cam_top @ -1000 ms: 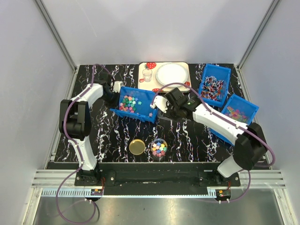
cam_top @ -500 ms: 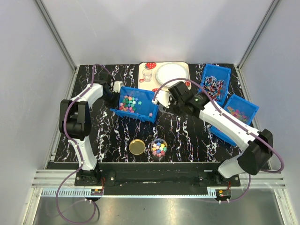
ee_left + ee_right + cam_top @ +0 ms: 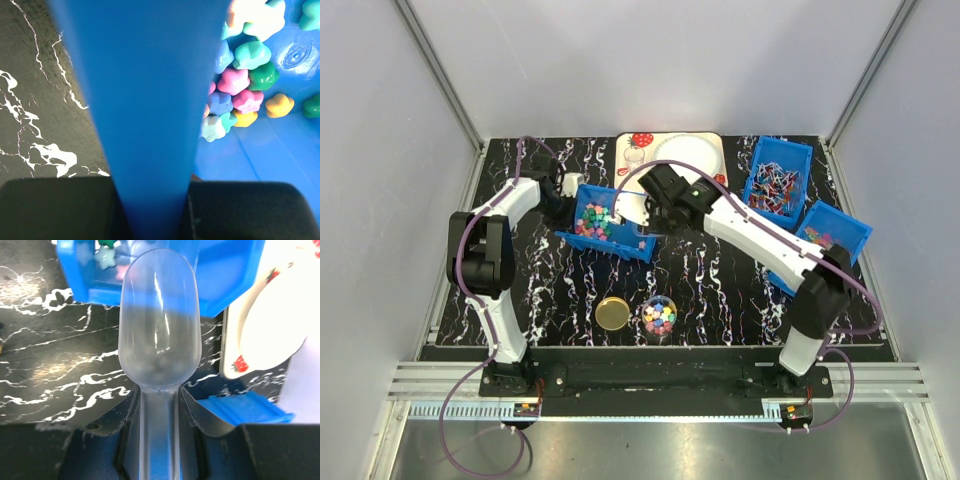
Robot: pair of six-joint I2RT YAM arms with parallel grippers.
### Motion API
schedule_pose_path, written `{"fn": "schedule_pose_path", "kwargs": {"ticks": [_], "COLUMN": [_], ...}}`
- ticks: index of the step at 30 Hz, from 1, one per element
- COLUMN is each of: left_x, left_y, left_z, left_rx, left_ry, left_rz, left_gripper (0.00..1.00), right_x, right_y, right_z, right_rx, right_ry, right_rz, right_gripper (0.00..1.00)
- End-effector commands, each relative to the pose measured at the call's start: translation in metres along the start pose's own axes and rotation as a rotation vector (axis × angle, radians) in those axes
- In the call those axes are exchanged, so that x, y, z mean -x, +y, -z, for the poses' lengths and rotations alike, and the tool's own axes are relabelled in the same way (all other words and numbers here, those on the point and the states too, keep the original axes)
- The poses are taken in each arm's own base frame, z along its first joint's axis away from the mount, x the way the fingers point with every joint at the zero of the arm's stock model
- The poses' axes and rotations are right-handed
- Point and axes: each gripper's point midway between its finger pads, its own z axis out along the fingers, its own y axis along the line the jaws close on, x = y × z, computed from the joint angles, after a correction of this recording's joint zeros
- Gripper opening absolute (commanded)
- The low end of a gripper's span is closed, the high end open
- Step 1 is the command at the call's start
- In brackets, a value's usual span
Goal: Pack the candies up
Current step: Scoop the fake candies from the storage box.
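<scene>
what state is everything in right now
left gripper, shut on candy bin wall
right gripper, shut on scoop handle
scoop, empty, tip by the candy bin
candy bin, holds loose candies
jar, open, candies inside
lid, off, flat beside the jar
plate, empty

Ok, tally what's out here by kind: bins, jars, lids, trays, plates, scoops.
bins: 3
jar: 1
lid: 1
tray: 1
plate: 1
scoop: 1
total: 8
</scene>
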Motion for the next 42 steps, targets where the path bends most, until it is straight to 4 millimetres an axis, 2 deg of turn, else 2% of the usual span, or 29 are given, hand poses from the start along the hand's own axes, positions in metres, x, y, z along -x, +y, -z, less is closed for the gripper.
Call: {"fn": "schedule_pose_path", "kwargs": {"ticks": [1, 2, 3, 5, 6, 8, 9, 13, 15, 16, 18, 19, 20, 22, 23, 25, 31, 40, 42], "left_x": [0.003, 0.003, 0.002, 0.003, 0.003, 0.003, 0.002, 0.004, 0.003, 0.003, 0.003, 0.004, 0.003, 0.003, 0.003, 0.004, 0.005, 0.004, 0.004], "left_y": [-0.013, -0.014, -0.015, -0.015, -0.015, -0.016, -0.015, -0.016, -0.016, -0.016, -0.016, -0.016, -0.016, -0.017, -0.017, -0.017, -0.018, -0.019, -0.019], "left_z": [-0.015, -0.015, -0.015, -0.015, -0.016, -0.016, -0.017, -0.015, -0.016, -0.015, -0.015, -0.014, -0.014, -0.014, -0.014, -0.012, -0.012, -0.011, -0.01], "left_rx": [-0.078, -0.079, -0.078, -0.08, -0.079, -0.081, -0.08, -0.08, -0.082, -0.082, -0.081, -0.08, -0.08, -0.082, -0.082, -0.084, -0.089, -0.089, -0.089], "left_ry": [0.002, 0.002, 0.004, 0.004, 0.006, 0.007, 0.01, 0.005, 0.007, 0.007, 0.005, 0.003, 0.005, 0.003, 0.003, -0.002, -0.004, -0.004, -0.005], "left_rz": [-0.044, -0.047, -0.05, -0.051, -0.052, -0.052, -0.052, -0.054, -0.053, -0.052, -0.054, -0.056, -0.053, -0.055, -0.055, -0.058, -0.057, -0.058, -0.057], "left_gripper": [0.0, 0.0, 0.0, 0.0, 0.0, 0.0, 0.0, 0.0, 0.0, 0.0, 0.0, 0.0, 0.0, 0.0, 0.0, 0.0, 0.0, 0.0, 0.0], "right_x": [0.015, 0.017, 0.016, 0.018, 0.017, 0.021, 0.02, 0.029, 0.03, 0.035, 0.038, 0.042, 0.042, 0.049, 0.049, 0.057, 0.065, 0.093, 0.091], "right_y": [-0.016, -0.019, -0.017, -0.019, -0.017, -0.017, -0.013, -0.015, -0.012, -0.014, -0.009, -0.013, -0.009, -0.01, -0.006, -0.006, 0.01, 0.025, 0.031], "right_z": [0.005, 0.007, -0.002, -0.004, -0.014, -0.016, -0.026, -0.037, -0.049, -0.047, -0.061, -0.058, -0.069, -0.069, -0.078, -0.081, -0.1, -0.117, -0.124], "right_rx": [-0.008, -0.005, 0.015, 0.021, 0.041, 0.048, 0.071, 0.074, 0.09, 0.085, 0.116, 0.112, 0.135, 0.142, 0.161, 0.169, 0.221, 0.261, 0.28], "right_ry": [0.022, 0.032, 0.053, 0.077, 0.1, 0.122, 0.145, 0.181, 0.207, 0.202, 0.215, 0.21, 0.224, 0.21, 0.213, 0.18, 0.125, -0.035, -0.042], "right_rz": [0.109, 0.122, 0.147, 0.179, 0.208, 0.243, 0.268, 0.325, 0.353, 0.358, 0.372, 0.37, 0.378, 0.381, 0.385, 0.38, 0.369, 0.257, 0.223], "right_gripper": [0.0, 0.0, 0.0, 0.0, 0.0, 0.0, 0.0, 0.0, 0.0, 0.0, 0.0, 0.0, 0.0, 0.0, 0.0, 0.0, 0.0, 0.0, 0.0]}}
